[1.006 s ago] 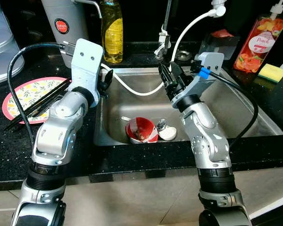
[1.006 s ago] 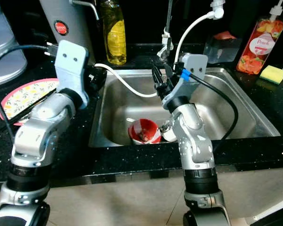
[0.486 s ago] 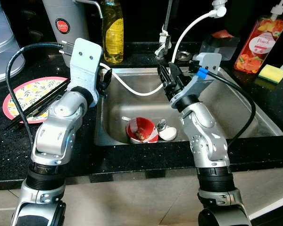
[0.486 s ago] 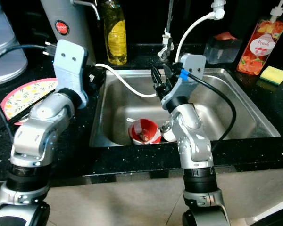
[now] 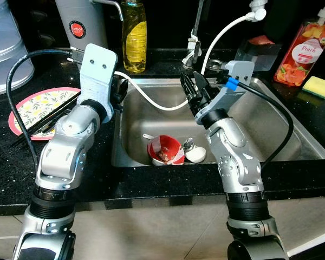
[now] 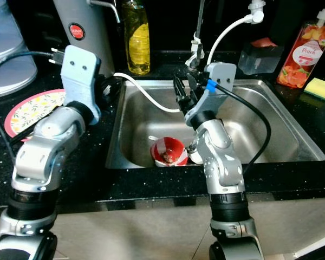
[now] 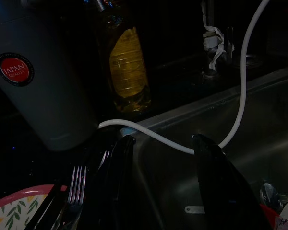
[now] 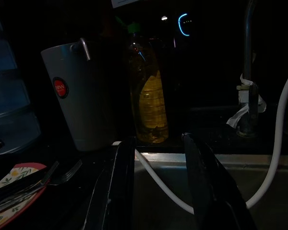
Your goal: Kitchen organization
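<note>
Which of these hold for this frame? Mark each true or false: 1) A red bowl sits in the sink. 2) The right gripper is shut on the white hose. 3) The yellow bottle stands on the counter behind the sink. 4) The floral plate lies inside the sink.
1) True: the red bowl sits in the sink.
2) False: the right gripper is open, holding nothing; the white hose hangs free.
3) True: the yellow bottle stands there.
4) False: the floral plate lies on the counter, left of the sink.

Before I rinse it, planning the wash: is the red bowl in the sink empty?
Not empty: the red bowl stands upright in the sink with brownish scraps inside.
</note>
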You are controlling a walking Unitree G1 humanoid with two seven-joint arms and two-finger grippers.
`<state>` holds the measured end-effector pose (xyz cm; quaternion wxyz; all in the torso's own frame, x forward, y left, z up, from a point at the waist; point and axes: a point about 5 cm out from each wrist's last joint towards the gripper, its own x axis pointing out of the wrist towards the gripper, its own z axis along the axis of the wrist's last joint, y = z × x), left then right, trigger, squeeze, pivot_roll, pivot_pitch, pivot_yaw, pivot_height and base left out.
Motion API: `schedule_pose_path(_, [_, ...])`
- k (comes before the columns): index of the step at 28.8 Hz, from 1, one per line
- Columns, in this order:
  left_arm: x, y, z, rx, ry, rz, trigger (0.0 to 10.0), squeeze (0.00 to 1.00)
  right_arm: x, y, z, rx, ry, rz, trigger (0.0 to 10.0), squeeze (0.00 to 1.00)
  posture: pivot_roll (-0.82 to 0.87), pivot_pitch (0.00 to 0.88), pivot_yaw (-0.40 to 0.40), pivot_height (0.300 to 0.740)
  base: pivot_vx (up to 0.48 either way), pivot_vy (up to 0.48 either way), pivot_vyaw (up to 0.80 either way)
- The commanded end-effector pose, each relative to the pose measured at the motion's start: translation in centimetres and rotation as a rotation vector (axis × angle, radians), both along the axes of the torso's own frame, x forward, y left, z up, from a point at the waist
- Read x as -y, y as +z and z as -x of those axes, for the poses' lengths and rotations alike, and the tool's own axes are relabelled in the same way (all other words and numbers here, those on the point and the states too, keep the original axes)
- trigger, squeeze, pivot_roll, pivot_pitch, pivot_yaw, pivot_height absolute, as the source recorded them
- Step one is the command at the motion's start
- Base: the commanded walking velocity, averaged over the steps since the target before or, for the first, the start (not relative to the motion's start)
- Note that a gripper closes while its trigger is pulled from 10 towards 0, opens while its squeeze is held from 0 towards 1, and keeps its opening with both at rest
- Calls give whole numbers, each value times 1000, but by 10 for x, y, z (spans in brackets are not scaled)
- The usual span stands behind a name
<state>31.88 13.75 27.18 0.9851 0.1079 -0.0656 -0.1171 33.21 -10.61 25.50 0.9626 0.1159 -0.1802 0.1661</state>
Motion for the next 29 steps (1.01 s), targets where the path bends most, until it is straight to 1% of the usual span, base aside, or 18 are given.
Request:
schedule_pose_path(1, [-4, 0, -2, -3, 24, -12, 10000, 0, 1, 2, 1, 18, -4, 3, 10000, 0, 254, 0, -27, 740, 0, 0, 0])
schedule_pose_path(6, [-2, 1, -2, -1, 10, -16, 10000, 0, 4, 1, 1, 11, -18, 3, 10000, 0, 251, 0, -24, 740, 0, 0, 0])
schedule_pose_path(10, [-3, 1, -3, -1, 15, -15, 10000, 0, 1, 3, 1, 16, -10, 2, 10000, 0, 248, 0, -25, 740, 0, 0, 0])
schedule_pose_path(20, [-1, 2, -3, 2, 1, -22, 10000, 0, 2, 1, 0, 13, -17, 6, 10000, 0, 256, 0, -20, 740, 0, 0, 0])
schedule_pose_path(29, [-7, 3, -5, 4, 18, -28, 10000, 0, 3, 0, 1, 11, -25, 2, 10000, 0, 242, 0, -13, 740, 0, 0, 0])
